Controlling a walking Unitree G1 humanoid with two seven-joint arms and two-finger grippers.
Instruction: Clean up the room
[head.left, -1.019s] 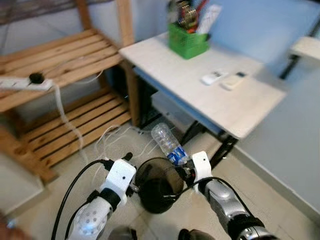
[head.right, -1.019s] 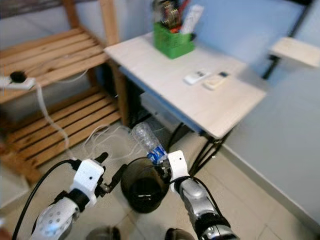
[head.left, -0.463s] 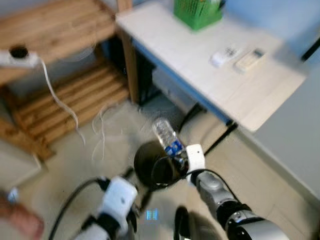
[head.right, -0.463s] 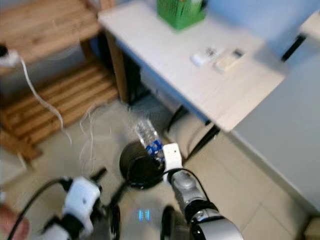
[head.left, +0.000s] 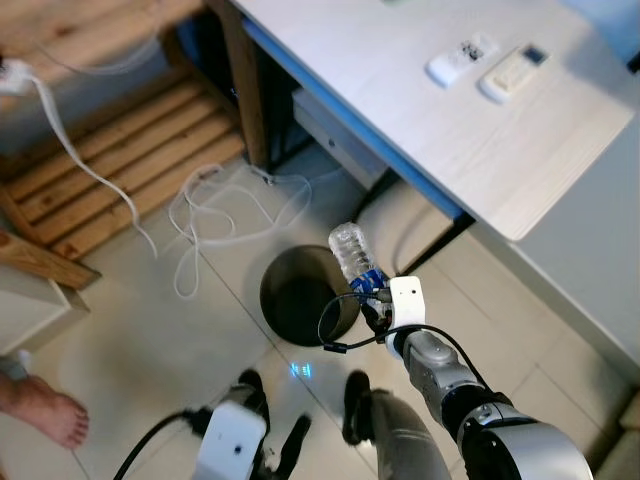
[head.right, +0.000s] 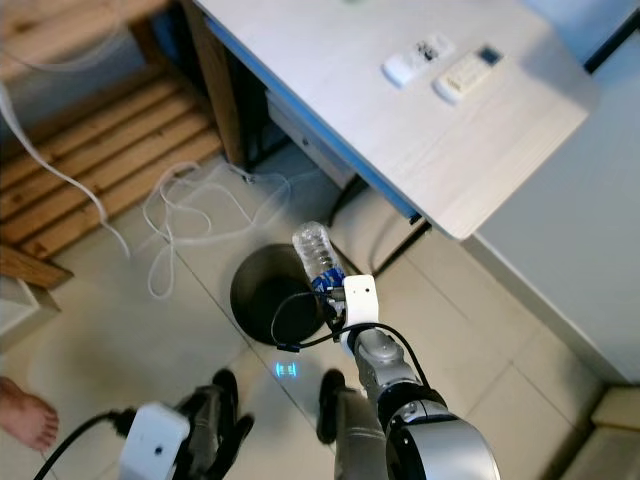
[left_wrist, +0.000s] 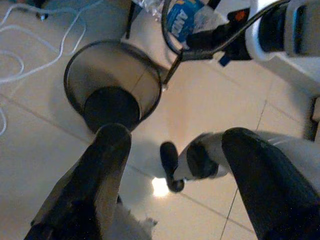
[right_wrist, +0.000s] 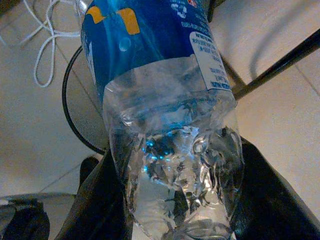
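Right gripper (head.left: 375, 300) is clamped on a clear plastic water bottle (head.left: 354, 258) with a blue label; the bottle sticks up and away from the fingers, tilted, neck end seated between them. Just beyond and below the gripper sits the black mesh waste bin (head.left: 290, 310), open, standing on the tile floor (head.left: 150, 330); the bottle base reaches about the bin's far rim. Right arm is stretched forward and down from the body, wrist over the bin edge.

Left gripper (left_wrist: 170, 165) is low beside the robot's body, fingers spread wide, nothing between them.

Right wrist view gives the crumpled bottle top up close with both black fingers (right_wrist: 260, 200) hugging it. Left wrist view looks into the bin from the other side, with the bottle label above it.

Beyond the bin from the right gripper: white cable (head.left: 230, 200) looped on the floor, white table (head.left: 420, 130) carrying two remotes (head.left: 488, 66), and a wooden shelf (head.left: 110, 170). A person's bare foot (head.left: 35, 410) is off to the left.
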